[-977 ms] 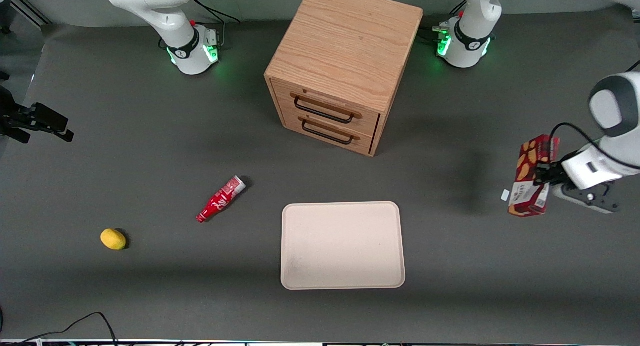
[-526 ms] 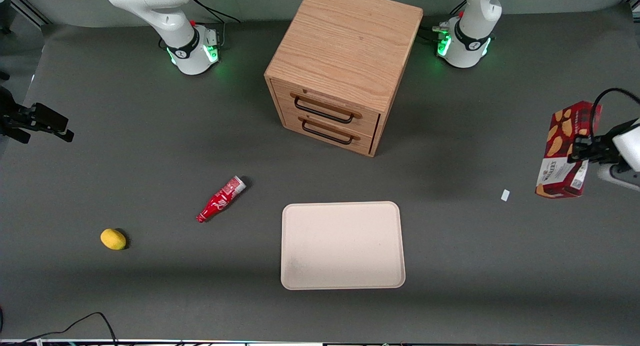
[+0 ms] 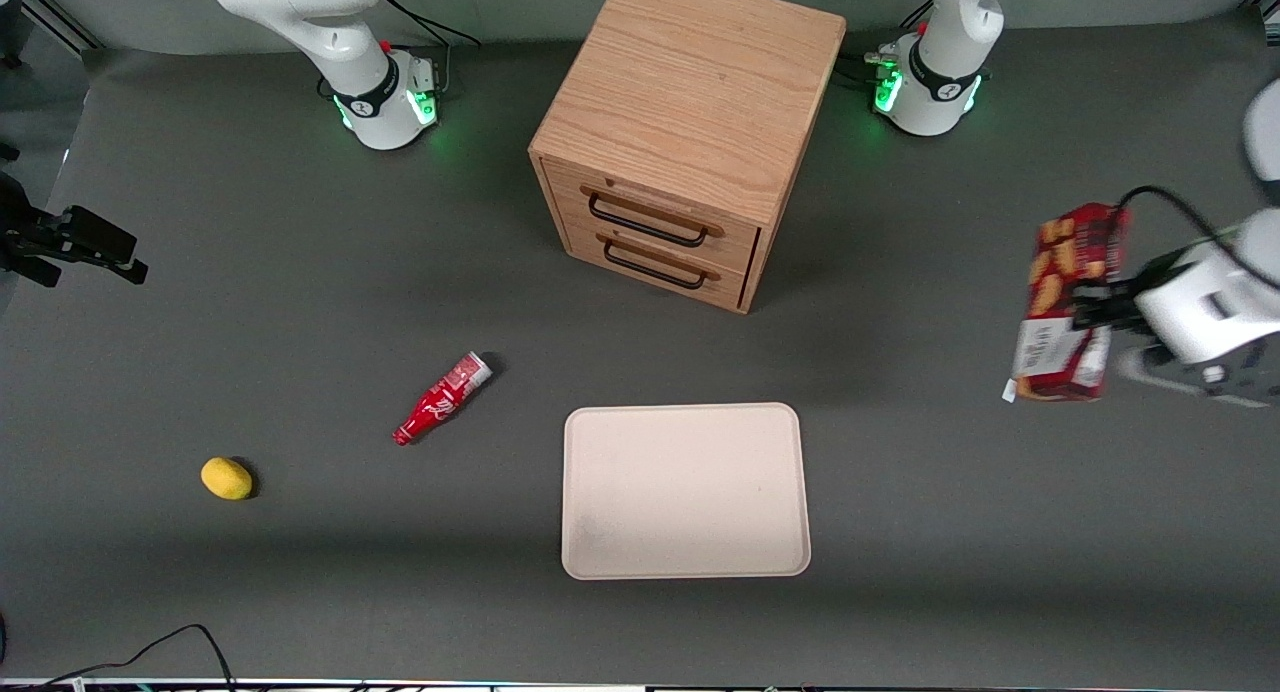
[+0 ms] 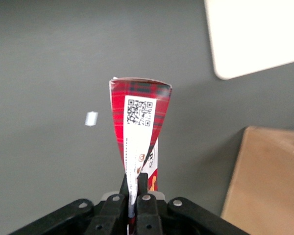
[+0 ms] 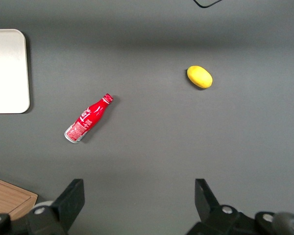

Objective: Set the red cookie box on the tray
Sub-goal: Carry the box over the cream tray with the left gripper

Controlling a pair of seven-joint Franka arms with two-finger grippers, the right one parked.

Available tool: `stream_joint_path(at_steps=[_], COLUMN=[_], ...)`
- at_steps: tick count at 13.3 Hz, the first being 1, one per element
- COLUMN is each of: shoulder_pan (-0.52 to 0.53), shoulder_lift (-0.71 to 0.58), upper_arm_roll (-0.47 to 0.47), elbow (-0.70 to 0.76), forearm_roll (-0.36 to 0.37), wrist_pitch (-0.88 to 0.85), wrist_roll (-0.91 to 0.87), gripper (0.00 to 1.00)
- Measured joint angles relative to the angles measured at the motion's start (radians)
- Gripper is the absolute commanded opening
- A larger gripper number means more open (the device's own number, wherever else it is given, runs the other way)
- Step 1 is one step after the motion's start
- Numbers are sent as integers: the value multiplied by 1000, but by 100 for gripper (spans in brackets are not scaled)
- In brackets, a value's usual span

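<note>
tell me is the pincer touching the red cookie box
Touching. In the left wrist view the pincer is shut on the red cookie box, its fingers pinching the box's thin edge.

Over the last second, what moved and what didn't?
The gripper, shut on the red cookie box, raised it higher and swung it first away from the tray, then back toward it; the box hangs in the air. Tray, cabinet, red bottle and lemon stayed put.
</note>
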Motion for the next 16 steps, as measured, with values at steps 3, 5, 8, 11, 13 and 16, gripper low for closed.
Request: stream_joint_path(at_steps=[3,5,8,11,13,16], shoulder_pan=[-32,-76,-138,-176,-179,-185], shoulder_lift=[168,284,391,470,520,587], upper_arm_roll=[-163,-194,-196,-195,-195,-195], elbow=[189,299,355,360,362,368], forearm_roll=[3,9,45,130,184,240], wrist_pitch=[32,92,218,326,393,478], wrist_roll=[-305,-441,-546,-580,-581,-582], gripper=[0,0,0,0,0,0])
